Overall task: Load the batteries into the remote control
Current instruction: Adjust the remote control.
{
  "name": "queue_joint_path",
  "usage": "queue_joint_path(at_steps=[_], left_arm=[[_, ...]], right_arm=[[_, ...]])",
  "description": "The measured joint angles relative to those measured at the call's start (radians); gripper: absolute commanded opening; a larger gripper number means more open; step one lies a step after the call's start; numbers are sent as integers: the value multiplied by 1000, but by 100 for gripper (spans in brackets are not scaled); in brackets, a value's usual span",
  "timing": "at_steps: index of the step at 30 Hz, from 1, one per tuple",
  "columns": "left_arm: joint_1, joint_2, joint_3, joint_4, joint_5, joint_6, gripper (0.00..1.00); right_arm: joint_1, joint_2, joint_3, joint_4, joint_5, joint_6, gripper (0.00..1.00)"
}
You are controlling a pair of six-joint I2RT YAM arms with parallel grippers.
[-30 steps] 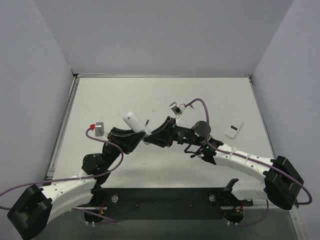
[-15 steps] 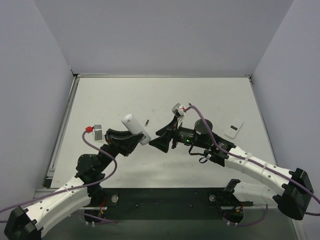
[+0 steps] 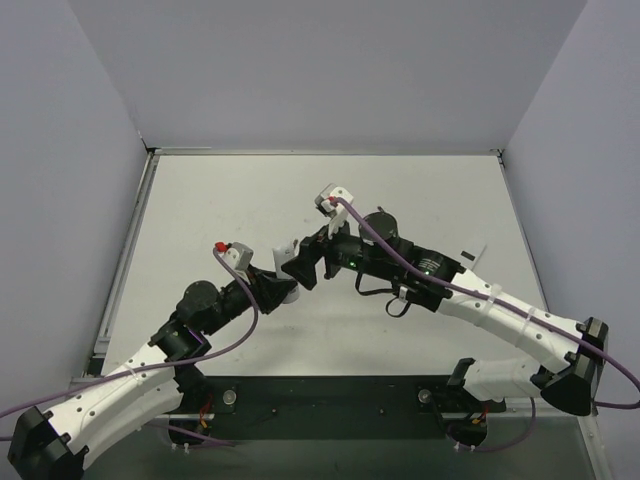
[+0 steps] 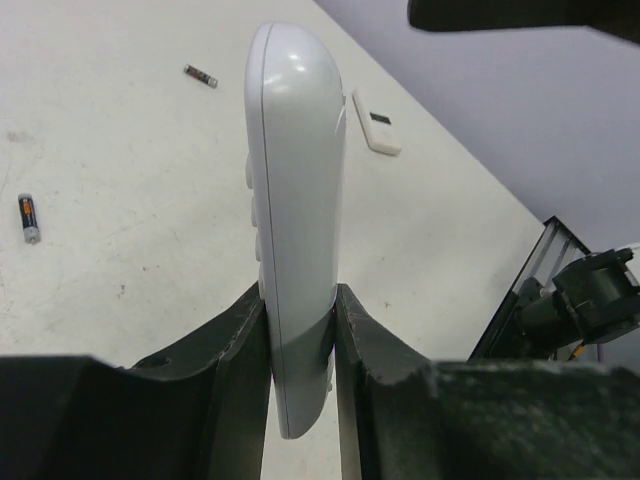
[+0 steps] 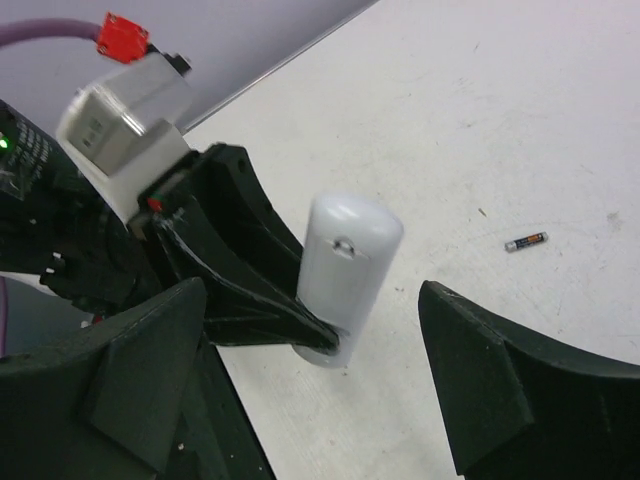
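Remote control (image 4: 295,200) being clamped upright by left gripper (image 4: 300,340), clear of table (image 4: 120,140). Right gripper (image 5: 310,295) being held wide open, empty, facing it. Batteries (image 4: 28,217) (image 4: 200,76) lying loose on table. Step likely remote positioning. Next, right gripper's grasp of remote needed.

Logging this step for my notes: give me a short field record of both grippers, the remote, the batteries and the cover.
left gripper: jaws shut on the remote control, near one end
right gripper: jaws open, facing the remote control, not touching
batteries: two, lying apart on the table
cover piece: flat on the table
loaded: no
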Motion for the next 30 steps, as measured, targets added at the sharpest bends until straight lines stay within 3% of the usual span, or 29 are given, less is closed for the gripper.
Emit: queue_joint_path(at_steps=[7,12,15,16,19,22,25,30], left_arm=[[-9,29,15,-46,19,33,0],[-14,28,17,-47,23,44,0],[-15,28,17,-51,23,47,0],[-16,30,17,-57,21,47,0],[-19,29,16,-59,21,49,1],[-19,18,3,-40,16,51,23],[-19,3,-19,-13,17,51,39],[-25,5,-40,31,21,58,47]], right_arm=[[48,158,170,-113,160,41,82],[47,242,193,-159,196,97,68],[48,272,193,-171,192,132,49],[48,276,194,-170,185,140,37],[54,276,195,-169,177,162,14],[54,274,195,-163,175,175,1],[54,269,189,-162,176,186,0],[54,248,173,-161,192,206,0]])
